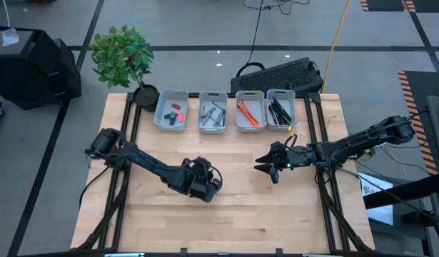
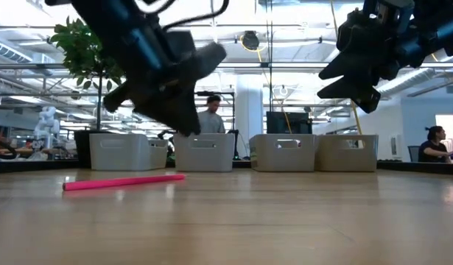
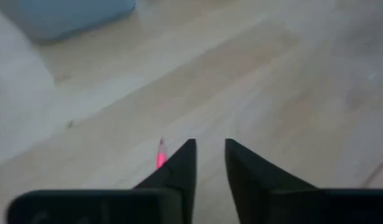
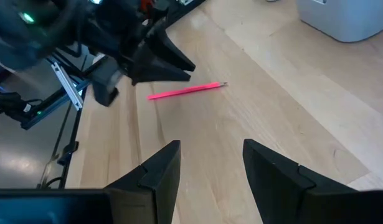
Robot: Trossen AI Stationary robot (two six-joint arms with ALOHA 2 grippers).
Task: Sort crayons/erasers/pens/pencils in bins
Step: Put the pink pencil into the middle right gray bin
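Observation:
A pink pencil lies flat on the wooden table; it also shows in the low view. My left gripper hovers just above it at the table's middle, open by a narrow gap with nothing between its fingers. The pencil's end shows beside one finger. My right gripper hangs open over the table's right half, well clear of the pencil. Several bins stand in a row at the far edge, the leftmost holding erasers.
The other bins hold grey sticks, orange-red sticks and dark pens. A potted plant stands at the far left corner. A large black object lies behind the bins. People sit in the room beyond.

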